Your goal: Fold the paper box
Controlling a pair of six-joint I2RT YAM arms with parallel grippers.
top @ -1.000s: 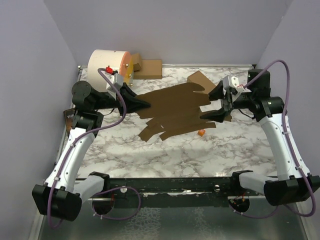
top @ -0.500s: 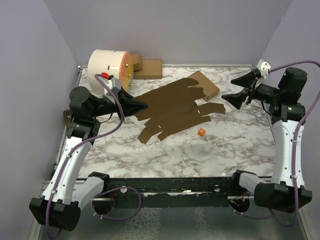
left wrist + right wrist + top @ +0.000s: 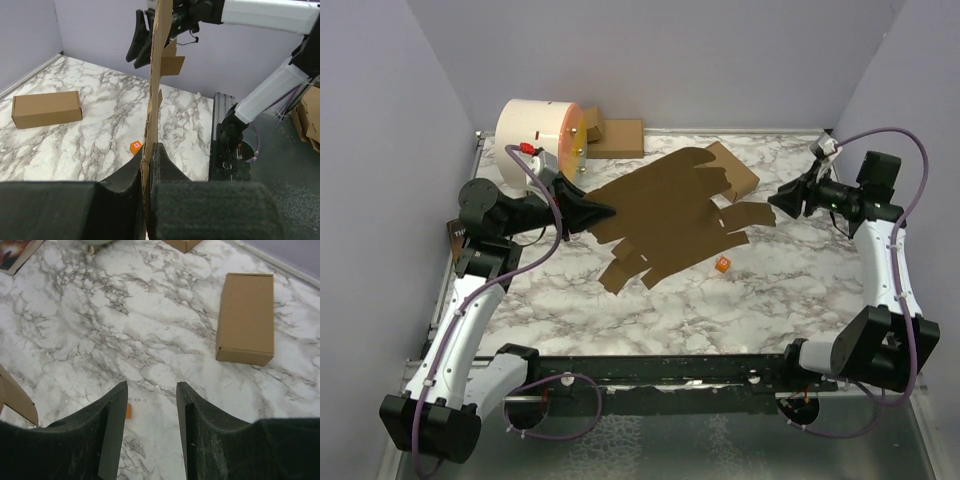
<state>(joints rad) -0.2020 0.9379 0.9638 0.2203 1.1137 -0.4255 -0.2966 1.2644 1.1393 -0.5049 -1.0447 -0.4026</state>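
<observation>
Your left pincer is clamped on the left edge of the flat brown die-cut cardboard sheet, which spreads over the middle of the white marble table. Your right pincer hovers near its right flaps, jaws parted, gripping nothing. A closed brown carton sits behind.

The left arm is extending forward and inward, the left gripper clamping its closed fingers on an edge of the paper box. The right arm is reaching forward, the right gripper pointing inward with fingers parted, holding nothing.
</observation>
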